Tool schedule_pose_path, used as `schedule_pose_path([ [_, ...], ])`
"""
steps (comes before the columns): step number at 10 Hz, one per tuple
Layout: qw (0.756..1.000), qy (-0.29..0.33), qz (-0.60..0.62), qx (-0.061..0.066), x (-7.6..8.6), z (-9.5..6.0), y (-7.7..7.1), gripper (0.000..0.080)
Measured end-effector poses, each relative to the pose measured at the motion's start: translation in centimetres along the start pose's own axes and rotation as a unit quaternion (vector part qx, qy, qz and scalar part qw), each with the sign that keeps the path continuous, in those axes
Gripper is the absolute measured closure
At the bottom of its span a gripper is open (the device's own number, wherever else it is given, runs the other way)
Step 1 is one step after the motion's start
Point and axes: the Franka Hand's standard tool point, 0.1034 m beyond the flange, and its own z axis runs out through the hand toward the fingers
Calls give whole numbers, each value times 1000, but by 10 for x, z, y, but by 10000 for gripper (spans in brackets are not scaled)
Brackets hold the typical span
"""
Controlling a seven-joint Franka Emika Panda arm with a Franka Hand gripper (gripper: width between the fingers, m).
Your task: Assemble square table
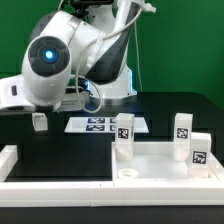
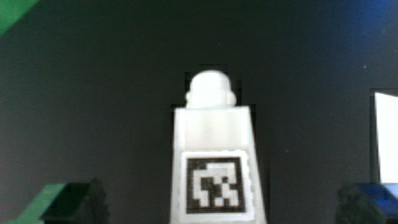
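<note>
Legs are what the coming move turns on, and one leg [image 2: 214, 150] lies straight ahead of the tool [image 2: 222, 208] in the wrist view, centred in the gap between the two fingertips [image 2: 71, 203]. Its long axis runs away from the tool along the line of sight, the tagged face nearest and the rounded peg end farthest. The tool's fingers stand apart, one on each side of the leg, touching nothing that I can see.

In the exterior view a small white leg [image 1: 39, 121] lies on the black bench [image 1: 60, 150] just below the arm's wrist; this is most likely the same one, though the tool itself is hidden behind the arm there. The top [image 1: 140, 170] sits well away from the tool, toward the exterior view's right, with three more legs [image 1: 124, 130] upright, two at its far side and one at its near right corner.

A straight advance along the leg's axis should bring it between the fingers; I judge little sideways correction is needed.
</note>
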Motion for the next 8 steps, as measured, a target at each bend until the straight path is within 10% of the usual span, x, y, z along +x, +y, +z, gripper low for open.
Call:
schedule_pose_path([
  [7,1000,4,10,1,2,14,6,177],
  [8,1000,4,10,2,2,14,6,360],
])
